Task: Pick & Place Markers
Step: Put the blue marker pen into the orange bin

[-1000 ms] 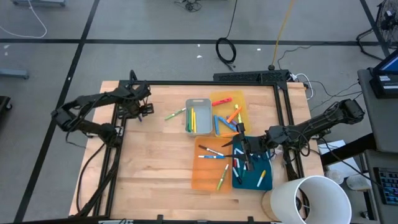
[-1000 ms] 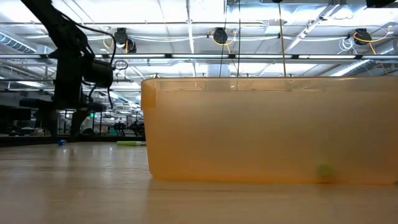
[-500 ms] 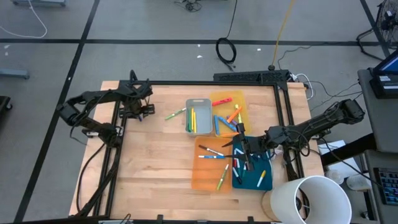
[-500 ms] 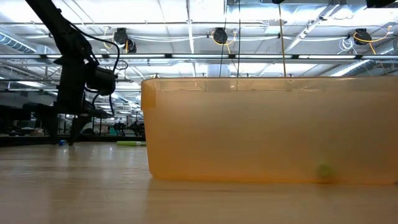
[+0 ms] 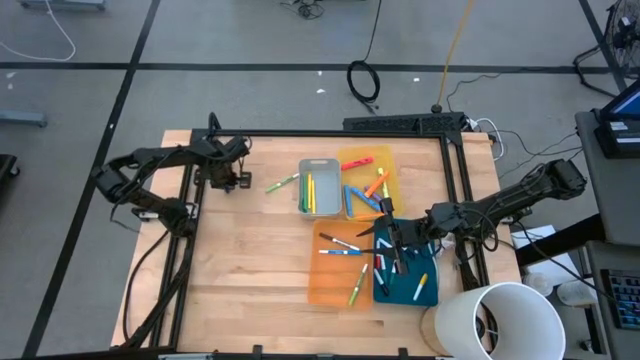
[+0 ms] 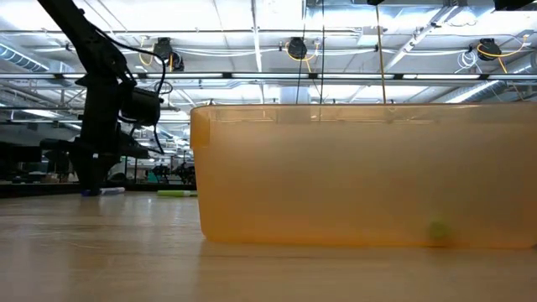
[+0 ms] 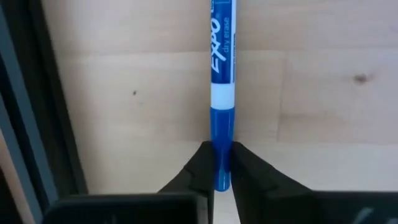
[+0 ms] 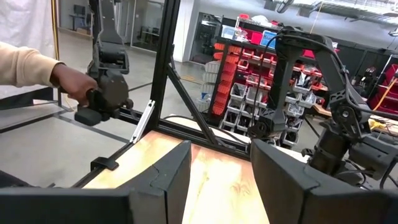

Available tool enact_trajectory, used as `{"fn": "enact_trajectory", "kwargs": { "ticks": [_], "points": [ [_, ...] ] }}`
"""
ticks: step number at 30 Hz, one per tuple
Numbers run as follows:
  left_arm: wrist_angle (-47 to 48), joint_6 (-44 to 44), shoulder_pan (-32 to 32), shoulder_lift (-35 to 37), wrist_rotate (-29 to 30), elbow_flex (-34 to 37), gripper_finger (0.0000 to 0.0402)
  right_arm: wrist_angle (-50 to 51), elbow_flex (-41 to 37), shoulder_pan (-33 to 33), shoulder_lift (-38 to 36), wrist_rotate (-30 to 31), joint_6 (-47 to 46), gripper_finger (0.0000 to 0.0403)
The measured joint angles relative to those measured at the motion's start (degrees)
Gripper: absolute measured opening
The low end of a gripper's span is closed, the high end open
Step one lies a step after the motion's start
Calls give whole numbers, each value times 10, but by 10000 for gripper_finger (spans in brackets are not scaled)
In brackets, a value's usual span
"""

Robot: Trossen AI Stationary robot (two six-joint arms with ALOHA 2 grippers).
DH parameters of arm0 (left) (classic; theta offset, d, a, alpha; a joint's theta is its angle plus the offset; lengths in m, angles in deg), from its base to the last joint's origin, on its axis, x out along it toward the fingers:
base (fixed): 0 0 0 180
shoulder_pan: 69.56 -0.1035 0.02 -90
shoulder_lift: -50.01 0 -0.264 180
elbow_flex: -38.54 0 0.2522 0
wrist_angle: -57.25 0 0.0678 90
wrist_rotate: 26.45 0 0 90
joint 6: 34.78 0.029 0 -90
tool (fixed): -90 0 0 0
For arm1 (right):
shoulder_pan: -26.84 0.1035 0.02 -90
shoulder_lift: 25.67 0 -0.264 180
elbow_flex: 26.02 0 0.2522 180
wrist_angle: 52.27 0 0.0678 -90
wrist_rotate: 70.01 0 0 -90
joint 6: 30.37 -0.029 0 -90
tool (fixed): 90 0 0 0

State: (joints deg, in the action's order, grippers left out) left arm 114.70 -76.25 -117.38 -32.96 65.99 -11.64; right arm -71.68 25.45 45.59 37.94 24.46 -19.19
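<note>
Wood table [image 5: 250, 260]: left gripper [image 7: 222, 163] clenched on blue marker [image 7: 223, 81] end; thin hold, could swing. Right gripper [image 8: 219, 163] spread, empty.

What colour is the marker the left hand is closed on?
Blue with a white band, clearest in the left wrist view: marker, left hand.

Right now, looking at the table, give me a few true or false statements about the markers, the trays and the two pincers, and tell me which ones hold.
1. The left pincer is closed on a blue marker. True.
2. The right pincer is at the table's far left edge. False: it is over the trays on the right.
3. The grey tray is empty. False: markers lie in it.
4. A green marker lies on the bare wood beside the grey tray. True.
5. The right pincer's jaws stand apart. True.
</note>
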Motion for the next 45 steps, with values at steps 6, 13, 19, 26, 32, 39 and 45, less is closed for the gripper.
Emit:
{"fn": "enact_trajectory", "kwargs": {
  "ticks": [6, 13, 19, 26, 32, 39, 45],
  "points": [
    [-5, 36, 71, 49, 14, 2, 33, 0, 0, 0, 0, 0, -10, 155],
    [-6, 12, 210, 129, 14, 0, 26, 0, 0, 0, 0, 0, -11, 155],
    [-39, -53, 376, 196, 39, 0, 26, 0, 0, 0, 0, 0, -11, 155],
    [-220, -117, 547, 209, 61, -2, 26, -1, 0, 0, 0, 2, -10, 155],
    [-209, -111, 627, 147, 120, -96, 26, -5, 0, 0, 0, 4, -5, 155],
    [-134, -28, 665, -7, 126, -275, 26, -13, 0, 0, 0, 42, -3, 155],
    [-98, 22, 677, -140, 91, -393, 26, -13, 0, 0, 0, 47, -3, 155]
  ]
}}
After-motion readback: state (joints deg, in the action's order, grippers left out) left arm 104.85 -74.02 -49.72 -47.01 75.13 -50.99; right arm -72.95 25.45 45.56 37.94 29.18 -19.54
